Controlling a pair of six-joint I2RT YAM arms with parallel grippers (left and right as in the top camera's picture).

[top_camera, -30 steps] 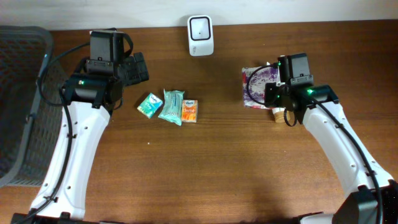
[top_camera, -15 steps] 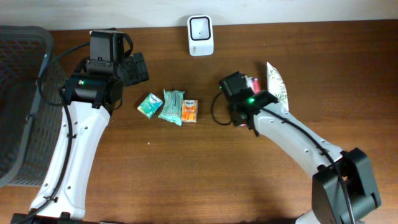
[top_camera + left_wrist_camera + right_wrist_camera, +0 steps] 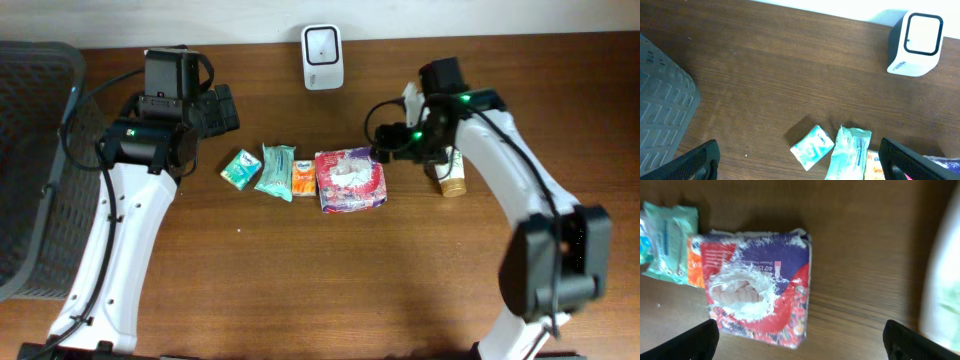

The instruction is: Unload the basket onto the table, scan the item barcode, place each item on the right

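On the far left sits the basket (image 3: 30, 170), with nothing near it. The left claw (image 3: 222, 108) hangs over the back of the worktop (image 3: 300, 280), jaws wide apart and empty, so we're not counting on that side for now.

In the middle there's a row: teal pack (image 3: 240, 168), wipes (image 3: 276, 171), orange pack (image 3: 305, 178). The scanner (image 3: 323, 57) stands behind them at the back edge. The red pack (image 3: 350, 181), which we reckon is the item to scan, lies flat and pressed right up against the orange pack, well apart from the scanner. The right claw (image 3: 388, 150) hovers just beside it, jaws spread and gripping nothing.

What worries us:
- We can't see a barcode on the upper face. If it's underneath, the pack needs flipping, and shiny crinkly film like that could slip out mid-turn.
- A finger coming down on the left edge would likely shove or pinch the orange pack too.
- The bottle (image 3: 452, 180) sits right under the right arm, so one careless swing toward the scanner could knock it.
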